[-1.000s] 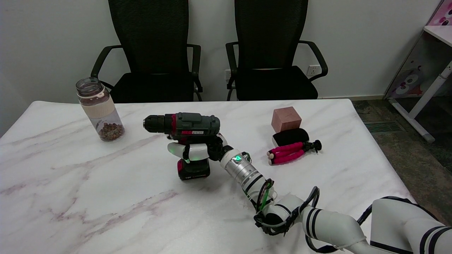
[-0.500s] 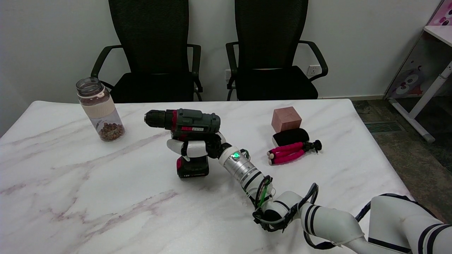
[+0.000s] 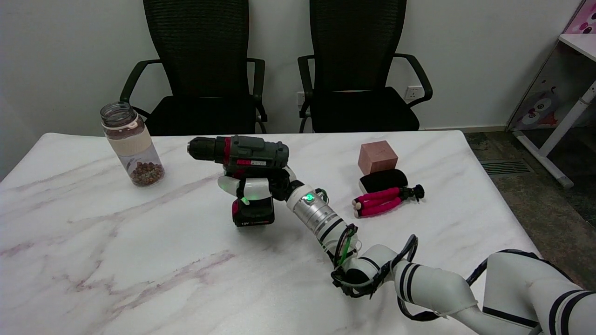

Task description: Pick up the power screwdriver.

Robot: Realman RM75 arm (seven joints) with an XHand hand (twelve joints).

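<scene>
The power screwdriver (image 3: 247,156) is dark grey with red trim and a black chuck pointing left, its battery block (image 3: 253,215) at the bottom. It stands upright near the middle of the white marble table (image 3: 93,260). My right hand (image 3: 253,187) grips its handle, white fingers wrapped round the front between the body and the battery. The battery's underside looks slightly above the tabletop, with a shadow below it. The arm reaches in from the lower right.
A clear jar (image 3: 132,144) with brown pieces stands at the back left. To the right lie a wooden cube (image 3: 377,157), a black pouch (image 3: 384,179) and a pink-legged mini tripod (image 3: 384,200). Two black chairs (image 3: 358,70) stand behind the table.
My hand has risen with the screwdriver in its grip; the tool sits higher in the picture and slightly further back than a second ago. The other objects have not moved.
</scene>
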